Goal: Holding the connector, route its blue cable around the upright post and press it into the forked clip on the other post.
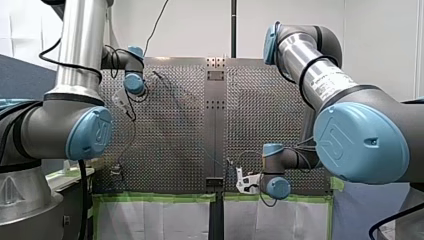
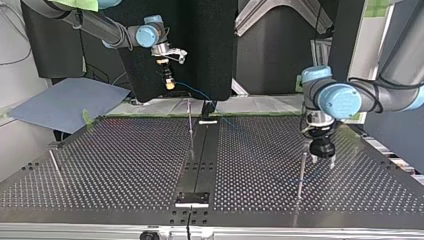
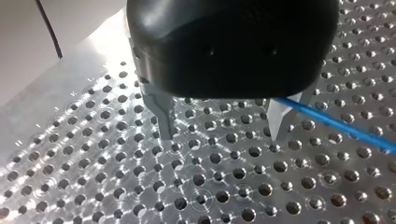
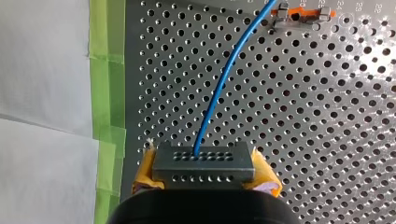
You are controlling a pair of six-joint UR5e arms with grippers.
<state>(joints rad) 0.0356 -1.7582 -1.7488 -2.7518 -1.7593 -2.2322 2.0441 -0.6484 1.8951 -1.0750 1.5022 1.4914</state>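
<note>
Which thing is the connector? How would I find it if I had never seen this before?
Start at the big shiny table full of little holes. Near the green tape along its edge, my right hand pinches a small grey metal block between yellow pads: that is the connector. Nothing else has two rows of tiny holes on its face and the blue cable coming out of it.

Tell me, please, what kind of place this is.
Probably a robotics laboratory: my left arm and my right arm reach over a perforated table, and a blue cable runs across it.
</note>
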